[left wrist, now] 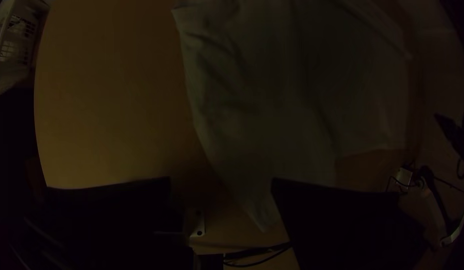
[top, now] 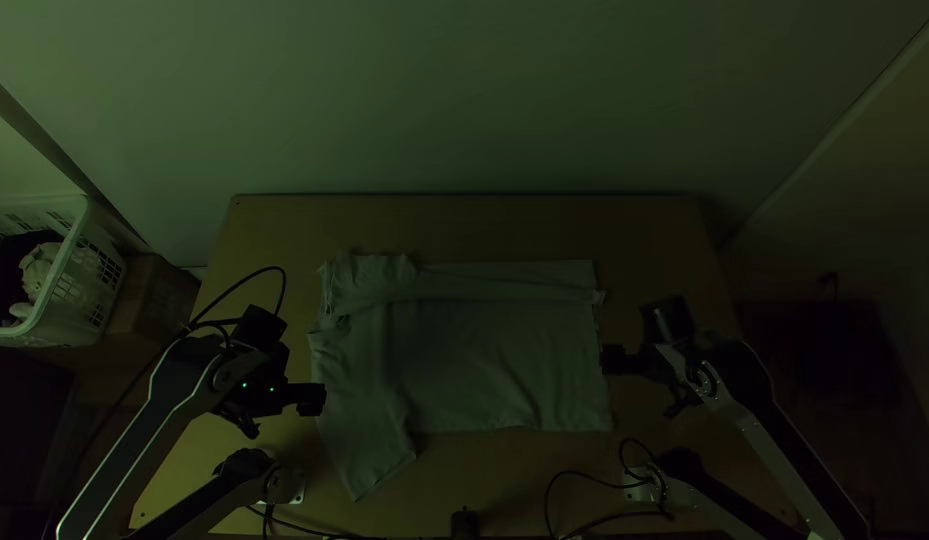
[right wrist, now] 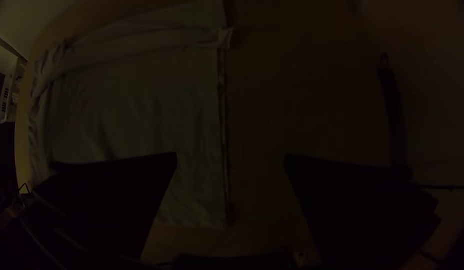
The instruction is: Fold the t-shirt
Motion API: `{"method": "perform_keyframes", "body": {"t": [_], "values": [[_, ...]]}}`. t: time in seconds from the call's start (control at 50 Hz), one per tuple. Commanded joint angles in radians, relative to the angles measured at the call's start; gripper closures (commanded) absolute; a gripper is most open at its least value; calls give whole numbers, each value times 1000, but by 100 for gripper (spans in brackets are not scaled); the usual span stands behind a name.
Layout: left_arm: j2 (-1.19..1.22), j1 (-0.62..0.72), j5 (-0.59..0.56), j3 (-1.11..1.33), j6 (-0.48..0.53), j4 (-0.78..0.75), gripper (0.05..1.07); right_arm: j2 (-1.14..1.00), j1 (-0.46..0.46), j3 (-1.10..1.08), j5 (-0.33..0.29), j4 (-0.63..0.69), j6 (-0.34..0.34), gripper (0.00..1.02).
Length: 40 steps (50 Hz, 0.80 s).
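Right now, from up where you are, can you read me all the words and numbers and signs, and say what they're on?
None that I can read: not on the shirt, table, basket, left arm or right arm.
Any tiny print would be too small and dark to read.

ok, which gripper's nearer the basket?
Left. Left gripper is at the left edge of the shirt, towards the basket; right gripper is at the shirt's right edge, farther off.

Dim greenish light over a pale wall (top: 464,100), white laundry basket (top: 94,280) beside it.
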<state>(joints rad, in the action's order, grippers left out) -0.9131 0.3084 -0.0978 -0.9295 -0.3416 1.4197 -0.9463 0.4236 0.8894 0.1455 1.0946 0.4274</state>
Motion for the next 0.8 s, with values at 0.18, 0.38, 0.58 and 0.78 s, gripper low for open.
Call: {"method": "perform_keyframes", "body": {"t": [0.18, 0.38, 0.58, 0.78], "values": [[-1, 38, -57, 150, -45, -44, 17, -8, 10, -49, -55, 27, 88, 4], [-73, 107, -65, 182, -79, -93, 17, -37, 10, -76, -67, 27, 102, 6], [-135, 224, -65, 225, -83, -151, 17, -72, 9, -121, -72, 27, 96, 7], [-230, 250, -65, 247, -33, -194, 17, -86, 3, -176, -115, 5, 54, 12]]}}
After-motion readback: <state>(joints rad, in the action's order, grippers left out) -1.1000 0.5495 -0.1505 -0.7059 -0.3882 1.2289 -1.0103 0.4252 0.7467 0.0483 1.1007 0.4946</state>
